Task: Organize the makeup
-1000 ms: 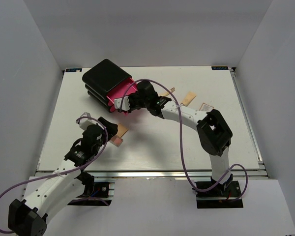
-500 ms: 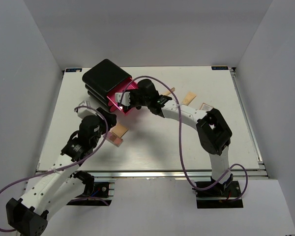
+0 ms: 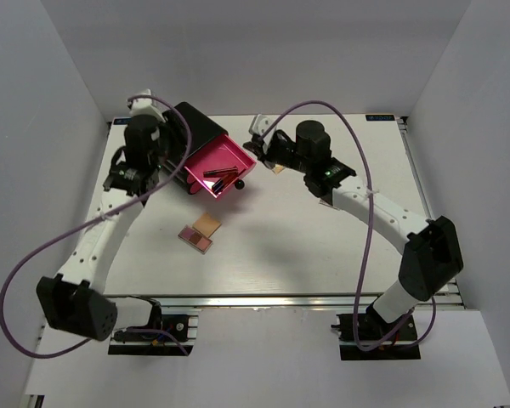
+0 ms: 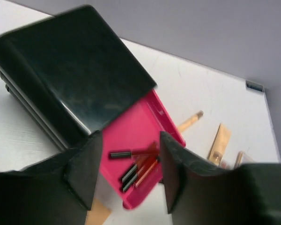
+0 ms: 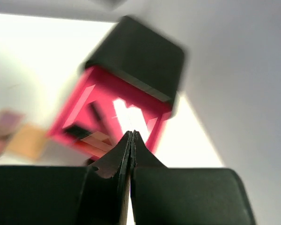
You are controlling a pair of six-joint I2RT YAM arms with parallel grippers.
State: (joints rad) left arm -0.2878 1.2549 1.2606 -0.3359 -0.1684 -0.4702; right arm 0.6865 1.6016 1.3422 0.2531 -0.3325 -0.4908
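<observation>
Several thin dark-and-red pencils point(image 4: 139, 168) lie in the open pink plastic drawer point(image 4: 126, 136) under the left gripper point(image 4: 126, 180), whose jaws are spread and empty. Drawer just ahead of the right gripper point(image 5: 131, 140), pinched closed on nothing. Beige tubes point(image 4: 220, 140) lie beyond; likely best grasped low, mid-length.

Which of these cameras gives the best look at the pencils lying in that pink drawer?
The left wrist view: the pencils appear large and sharp, dark and red, inside the open pink drawer. The top external view shows them only as small dark sticks. The right wrist view is blurred, so they are mere streaks there.
</observation>
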